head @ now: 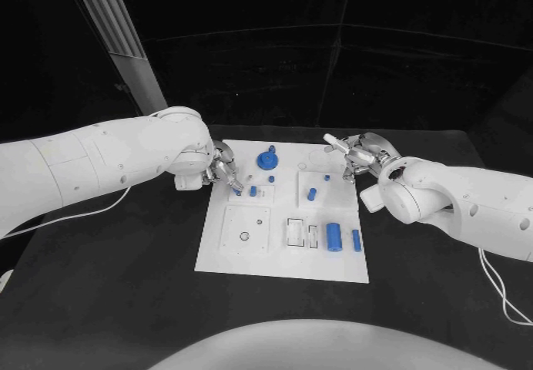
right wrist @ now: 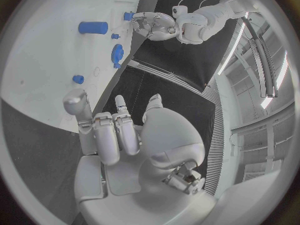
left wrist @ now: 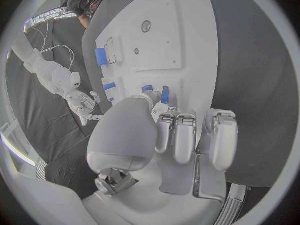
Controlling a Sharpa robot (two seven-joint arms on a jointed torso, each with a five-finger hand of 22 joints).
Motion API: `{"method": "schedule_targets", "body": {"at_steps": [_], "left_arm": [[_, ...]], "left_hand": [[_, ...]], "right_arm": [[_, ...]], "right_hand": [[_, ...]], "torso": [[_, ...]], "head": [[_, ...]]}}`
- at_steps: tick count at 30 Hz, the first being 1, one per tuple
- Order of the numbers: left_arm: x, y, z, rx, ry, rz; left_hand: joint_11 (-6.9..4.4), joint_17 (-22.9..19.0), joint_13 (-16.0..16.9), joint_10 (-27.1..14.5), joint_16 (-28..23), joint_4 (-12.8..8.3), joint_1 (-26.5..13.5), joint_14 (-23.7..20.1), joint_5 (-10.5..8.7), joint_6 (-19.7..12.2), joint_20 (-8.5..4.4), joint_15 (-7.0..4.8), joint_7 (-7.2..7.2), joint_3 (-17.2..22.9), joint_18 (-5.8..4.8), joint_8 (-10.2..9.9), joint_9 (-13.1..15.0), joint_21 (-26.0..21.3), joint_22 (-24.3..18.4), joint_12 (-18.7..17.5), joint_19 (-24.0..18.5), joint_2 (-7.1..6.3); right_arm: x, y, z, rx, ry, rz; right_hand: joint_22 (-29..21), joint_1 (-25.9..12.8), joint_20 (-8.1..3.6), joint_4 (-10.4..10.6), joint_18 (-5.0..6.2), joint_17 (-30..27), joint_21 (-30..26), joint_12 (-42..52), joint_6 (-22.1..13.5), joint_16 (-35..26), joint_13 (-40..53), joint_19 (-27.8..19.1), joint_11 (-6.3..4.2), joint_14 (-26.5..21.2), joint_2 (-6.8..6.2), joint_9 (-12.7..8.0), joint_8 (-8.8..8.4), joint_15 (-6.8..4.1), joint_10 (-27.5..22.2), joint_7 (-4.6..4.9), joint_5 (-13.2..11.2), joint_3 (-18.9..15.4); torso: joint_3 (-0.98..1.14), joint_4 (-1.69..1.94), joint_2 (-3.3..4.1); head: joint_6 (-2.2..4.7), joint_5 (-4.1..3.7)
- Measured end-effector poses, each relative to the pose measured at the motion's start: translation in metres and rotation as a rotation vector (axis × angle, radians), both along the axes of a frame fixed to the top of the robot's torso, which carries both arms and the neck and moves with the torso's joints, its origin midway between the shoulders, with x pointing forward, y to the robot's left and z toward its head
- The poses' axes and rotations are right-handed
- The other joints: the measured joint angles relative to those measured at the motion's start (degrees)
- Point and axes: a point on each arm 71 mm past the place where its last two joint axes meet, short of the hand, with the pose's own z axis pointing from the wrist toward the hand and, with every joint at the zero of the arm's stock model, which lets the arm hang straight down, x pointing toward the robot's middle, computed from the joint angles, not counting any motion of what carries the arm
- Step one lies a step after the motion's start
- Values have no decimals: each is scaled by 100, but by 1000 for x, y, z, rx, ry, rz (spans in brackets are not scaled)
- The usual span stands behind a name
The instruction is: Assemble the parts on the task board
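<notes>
While left hand (head: pixel 218 171) hovers at white task board (head: pixel 278 262) edge near small blue peg (left wrist: pixel 165 94), grip unclear — right hand (head: pixel 357 155) spread, empty. We fear peg toppling.

The task board (head: pixel 250 254) looks like smooth, matt white plastic, and the parts (head: pixel 333 236) on it like smooth blue plastic. The table (head: pixel 111 308) is matt black, while each hand (left wrist: pixel 187 140) shows satin silver metal.
</notes>
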Motion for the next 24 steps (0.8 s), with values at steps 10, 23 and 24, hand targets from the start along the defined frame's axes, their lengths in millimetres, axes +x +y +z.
{"method": "schedule_targets", "body": {"at_steps": [10,23,24], "left_arm": [[1,-1,0,1,1,1],[2,-2,0,2,4,-3],[2,-2,0,3,5,-3]], "left_hand": [[0,0,0,0,0,-10,11,0,-19,1,0,0,1,11,0,-3,26,0,0,0,0,11],[0,0,0,0,0,5,11,0,-23,-20,0,0,-20,26,0,-11,35,0,0,0,0,11],[0,0,0,0,0,5,11,0,-24,-20,0,0,-20,26,0,-11,35,0,0,0,0,11]], "right_arm": [[0,0,0,0,0,0],[0,0,0,1,1,0],[0,0,0,1,1,0]], "right_hand": [[0,0,0,0,0,0,0,0,0,0,0,0,0,0,0,0,0,0,0,0,0,0],[0,0,0,0,0,0,0,0,0,0,0,0,-22,0,0,0,22,0,22,0,0,0],[0,0,0,0,0,0,0,0,0,0,0,0,-22,0,0,0,22,0,22,0,0,0]], "torso": [[1,-1,2],[1,-1,2],[1,-1,2]], "head": [[-10,2],[-21,-3],[-25,-3]]}}
